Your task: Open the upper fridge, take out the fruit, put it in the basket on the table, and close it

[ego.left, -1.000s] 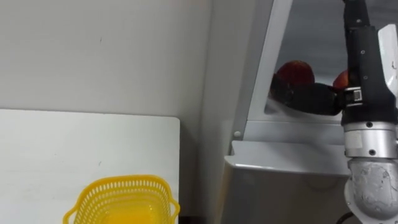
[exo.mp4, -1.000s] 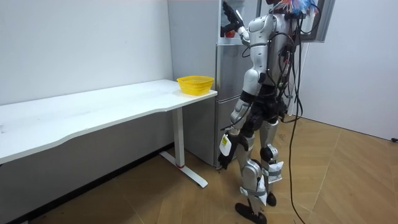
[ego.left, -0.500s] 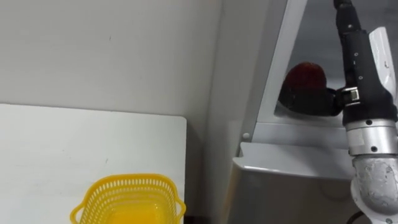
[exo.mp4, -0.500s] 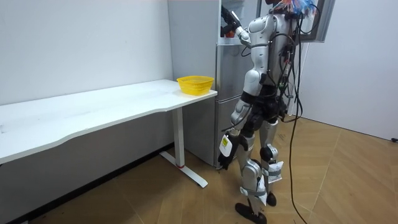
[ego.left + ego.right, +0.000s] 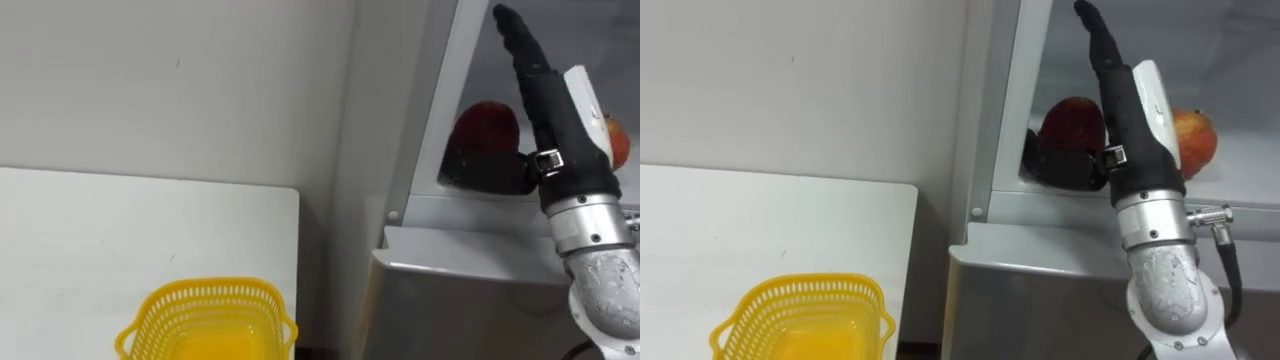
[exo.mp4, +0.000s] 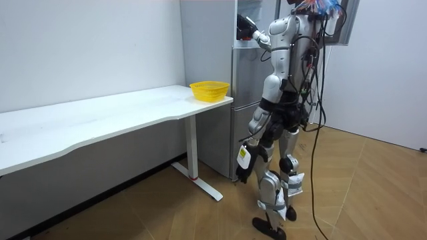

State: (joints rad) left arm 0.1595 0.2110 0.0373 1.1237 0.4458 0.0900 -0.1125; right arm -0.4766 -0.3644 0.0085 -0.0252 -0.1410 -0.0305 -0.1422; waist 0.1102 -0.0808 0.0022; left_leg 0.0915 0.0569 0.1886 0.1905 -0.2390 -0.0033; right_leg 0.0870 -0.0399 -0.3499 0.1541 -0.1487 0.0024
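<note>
A dark red apple [image 5: 492, 122] sits on the upper fridge's shelf [image 5: 470, 212], with a red-yellow apple [image 5: 1193, 140] further right. My right hand [image 5: 548, 100] reaches into the compartment between them, back towards me, straight fingers leaning up and left past the red apple: open. A dark shape [image 5: 1060, 162] lies low against the red apple beside my wrist; I cannot tell whether it is my thumb or another thing. In the room view I stand upright at the fridge [image 6: 220, 40], with my left hand [image 6: 245, 139] hanging by my hip.
A yellow mesh basket [image 5: 200, 293] stands on the white table [image 5: 100, 230] near its right end, close to the fridge. The fridge's pale side frame [image 5: 450, 90] runs up left of the opening. The closed lower door's top edge [image 5: 450, 265] juts out below the shelf.
My right hand has tipped from upright to leaning left, over the red apple, and the red-yellow apple now shows right of it. The view shifted slightly a second ago.
</note>
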